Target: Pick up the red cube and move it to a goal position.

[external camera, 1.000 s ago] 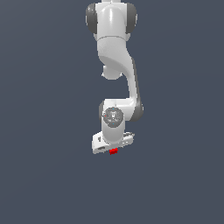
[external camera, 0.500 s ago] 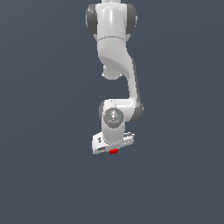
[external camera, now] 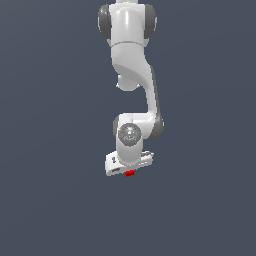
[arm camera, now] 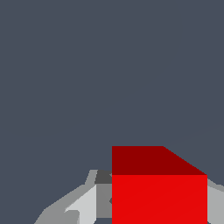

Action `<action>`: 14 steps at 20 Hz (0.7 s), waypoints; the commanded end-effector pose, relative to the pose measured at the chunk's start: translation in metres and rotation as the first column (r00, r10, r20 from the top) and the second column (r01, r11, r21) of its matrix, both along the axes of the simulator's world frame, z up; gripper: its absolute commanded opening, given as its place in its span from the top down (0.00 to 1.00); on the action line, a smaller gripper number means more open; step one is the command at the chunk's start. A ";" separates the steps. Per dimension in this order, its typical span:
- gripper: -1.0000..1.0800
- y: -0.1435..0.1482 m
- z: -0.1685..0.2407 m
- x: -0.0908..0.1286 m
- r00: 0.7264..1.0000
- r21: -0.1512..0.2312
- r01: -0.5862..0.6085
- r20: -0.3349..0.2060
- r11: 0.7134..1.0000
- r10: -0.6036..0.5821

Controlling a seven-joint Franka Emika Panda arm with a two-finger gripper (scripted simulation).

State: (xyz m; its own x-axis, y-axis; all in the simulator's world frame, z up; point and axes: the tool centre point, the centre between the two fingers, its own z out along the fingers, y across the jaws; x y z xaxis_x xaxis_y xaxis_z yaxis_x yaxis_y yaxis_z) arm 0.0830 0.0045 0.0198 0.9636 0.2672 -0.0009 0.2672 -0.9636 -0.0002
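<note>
Everywhere plain slate-grey ground (external camera: 55, 200), pincer (external camera: 129, 171) closed around the red cube (external camera: 130, 173).

No readable text, labels, brands, numbers or signs in either view. The arm (external camera: 131, 75) is plain white and grey, the cube (external camera: 130, 173) is plain red, and the background is plain grey.
</note>
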 end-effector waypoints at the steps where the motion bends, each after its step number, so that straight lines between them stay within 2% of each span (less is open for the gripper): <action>1: 1.00 0.000 0.002 0.000 1.000 0.000 0.000 0.000 1.000 0.000; 8: 1.00 0.001 0.018 -0.009 1.000 0.000 0.000 0.000 1.000 0.000; 14: 1.00 0.004 0.049 -0.024 1.000 0.000 0.000 0.000 1.000 0.000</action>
